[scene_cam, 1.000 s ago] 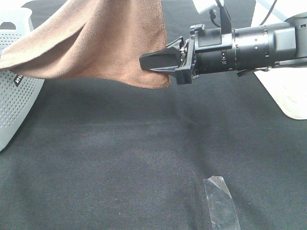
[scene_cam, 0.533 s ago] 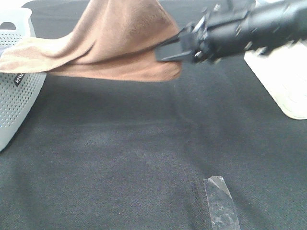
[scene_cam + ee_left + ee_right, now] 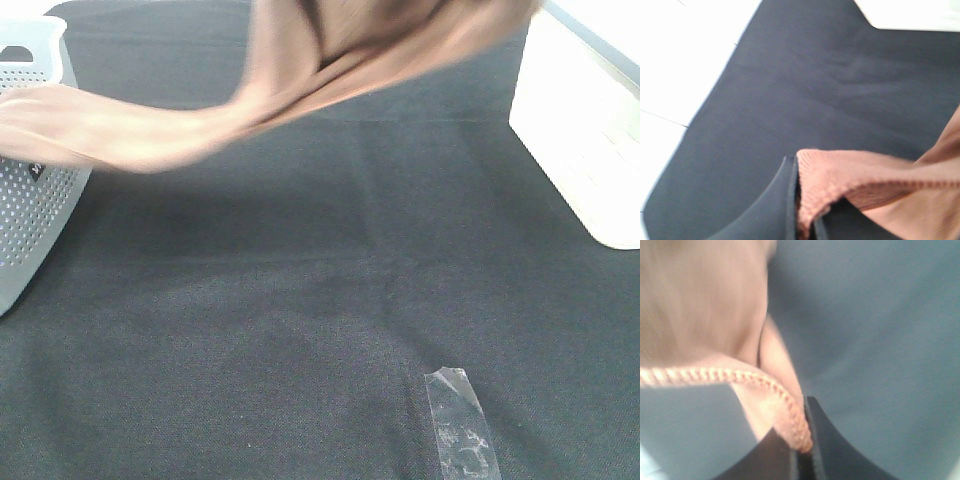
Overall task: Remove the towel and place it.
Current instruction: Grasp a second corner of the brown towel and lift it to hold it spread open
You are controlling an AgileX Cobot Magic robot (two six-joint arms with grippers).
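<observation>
The brown towel (image 3: 300,70) hangs in the air across the back of the table, motion-blurred, stretched from above the basket at the left to the top right. Neither gripper shows in the exterior high view. In the left wrist view my left gripper (image 3: 797,200) is shut on a stitched edge of the towel (image 3: 865,180), above the black cloth. In the right wrist view my right gripper (image 3: 802,442) is shut on another stitched edge of the towel (image 3: 700,305). The white tag is not in view.
A grey perforated basket (image 3: 30,200) stands at the left edge, under the towel's left end. A white object (image 3: 590,150) lies at the right. A strip of clear tape (image 3: 460,430) is stuck on the black table cloth (image 3: 300,300) near the front.
The right arm has swung up and to the right, out of the exterior high view, carrying its towel corner along. The towel has risen and stretched out toward the top right.
</observation>
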